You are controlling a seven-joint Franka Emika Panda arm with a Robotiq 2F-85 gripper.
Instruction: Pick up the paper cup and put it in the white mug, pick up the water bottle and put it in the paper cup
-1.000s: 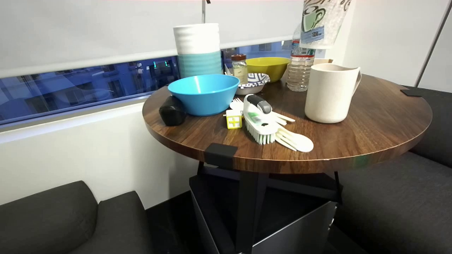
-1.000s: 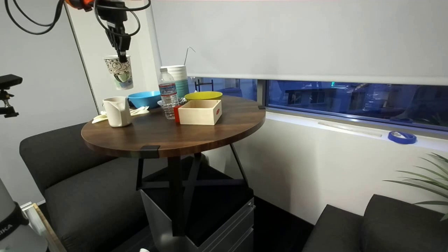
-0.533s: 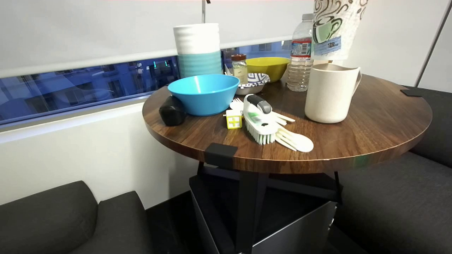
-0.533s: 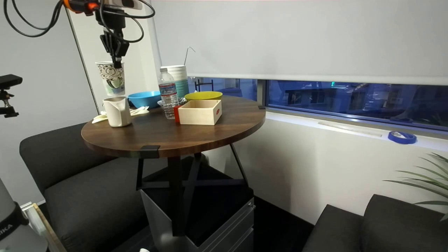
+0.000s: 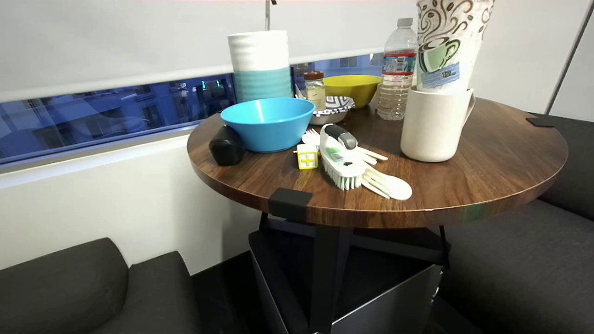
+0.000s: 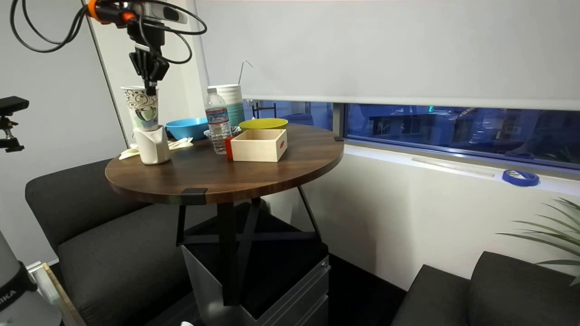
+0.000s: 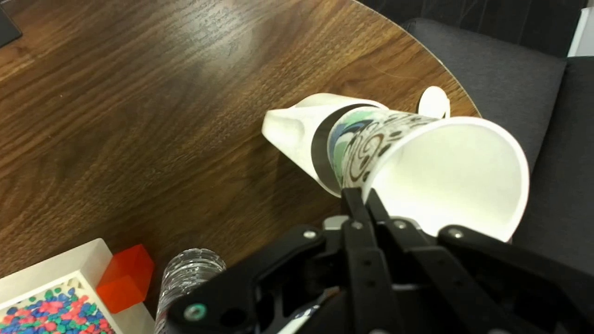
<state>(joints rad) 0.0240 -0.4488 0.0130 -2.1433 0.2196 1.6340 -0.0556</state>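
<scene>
The paper cup [image 5: 448, 46], cream-white with dark swirls, stands nearly upright at the mouth of the white mug [image 5: 434, 125]. Its base sits behind the mug's front rim in both exterior views, also for cup [image 6: 144, 108] and mug [image 6: 152, 147]. In the wrist view the cup's base overlaps the mug's opening [image 7: 297, 139]; how deep it sits is unclear. My gripper [image 7: 364, 195] is shut on the cup's rim, one finger inside and one outside. It shows in an exterior view [image 6: 151, 88]. The clear water bottle [image 5: 397, 69] with a red-and-blue label stands upright behind the mug.
A light wooden box [image 6: 256, 149] and a red block [image 7: 125, 278] stand by the bottle. A blue bowl [image 5: 267, 127], yellow bowl [image 5: 355, 88], spice jar [image 5: 315, 95] and white-and-blue stack [image 5: 260, 67] stand across the table. A brush [image 5: 341, 162] and plastic cutlery [image 5: 397, 188] lie before the mug.
My gripper has lowered the paper cup from above the mug down to its mouth, shifting it sideways over the opening. The gripper stays shut on the rim. The mug and bottle have not moved.
</scene>
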